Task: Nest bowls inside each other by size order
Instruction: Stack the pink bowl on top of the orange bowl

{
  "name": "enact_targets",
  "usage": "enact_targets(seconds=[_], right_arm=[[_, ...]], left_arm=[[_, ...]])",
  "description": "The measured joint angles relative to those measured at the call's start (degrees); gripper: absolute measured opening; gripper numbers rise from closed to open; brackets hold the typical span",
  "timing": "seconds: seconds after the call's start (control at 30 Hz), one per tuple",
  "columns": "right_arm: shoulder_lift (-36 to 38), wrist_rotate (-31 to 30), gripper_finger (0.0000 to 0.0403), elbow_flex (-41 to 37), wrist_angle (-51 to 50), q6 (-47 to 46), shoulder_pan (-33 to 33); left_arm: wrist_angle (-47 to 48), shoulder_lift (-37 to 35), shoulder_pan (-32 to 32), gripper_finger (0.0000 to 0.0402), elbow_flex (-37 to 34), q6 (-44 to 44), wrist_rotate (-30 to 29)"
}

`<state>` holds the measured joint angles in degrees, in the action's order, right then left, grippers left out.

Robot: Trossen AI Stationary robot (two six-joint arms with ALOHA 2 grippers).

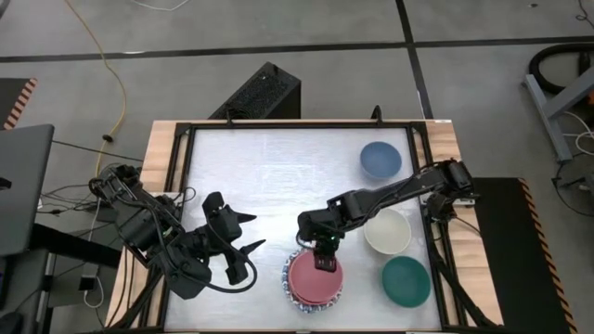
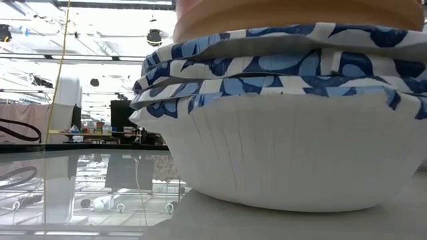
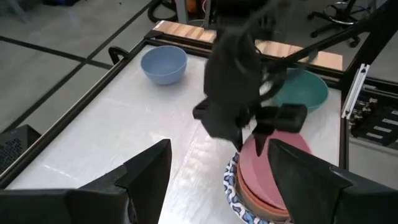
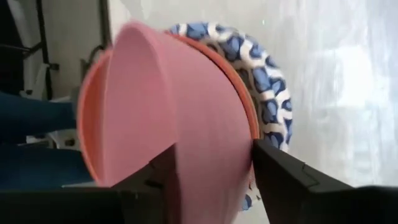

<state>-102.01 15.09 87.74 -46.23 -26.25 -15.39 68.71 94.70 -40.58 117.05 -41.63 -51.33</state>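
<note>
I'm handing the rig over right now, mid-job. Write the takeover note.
Right gripper: over the stack, fingers straddling the pink bowl rim; whether it is clamped is unclear.
Left gripper: open, empty, beside the stack.
Done: pink bowl on top, orange under it, inside the blue-patterned white bowls.
Left: blue bowl, cream bowl and teal bowl sit loose on the right.

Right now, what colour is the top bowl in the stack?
Pink bowl, under the right hand; clearest in the right wrist view.
</note>
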Motion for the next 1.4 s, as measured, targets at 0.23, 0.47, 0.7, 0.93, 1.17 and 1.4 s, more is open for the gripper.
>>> enact_targets(seconds=[0.23,0.47,0.7,0.93,1.17,1.4], right_arm=[[2.33,0.16,0.0207,0.04,-0.03,2.62,0.28],[0.45,0.71,0.0207,0.04,0.54,4.10,0.49],[-0.47,1.75,0.0207,0.00,0.96,6.21,1.16],[0.40,3.49,0.0206,0.73,-0.47,6.81,2.54],[1.62,3.91,0.0205,1.89,-4.01,11.32,3.19],[7.43,4.37,0.0205,2.08,-8.57,13.16,6.14]], left_arm=[[0.00,0.02,0.00,0.0255,0.00,0.00,0.00],[0.02,0.02,0.00,0.0255,0.00,0.00,0.09],[0.07,0.02,0.00,0.0255,0.00,0.00,1.24],[0.02,0.02,0.00,0.0255,0.00,0.00,2.79],[0.02,0.02,0.00,0.0255,0.00,0.31,3.26],[0.65,0.02,0.00,0.0255,0.00,0.35,3.28]])
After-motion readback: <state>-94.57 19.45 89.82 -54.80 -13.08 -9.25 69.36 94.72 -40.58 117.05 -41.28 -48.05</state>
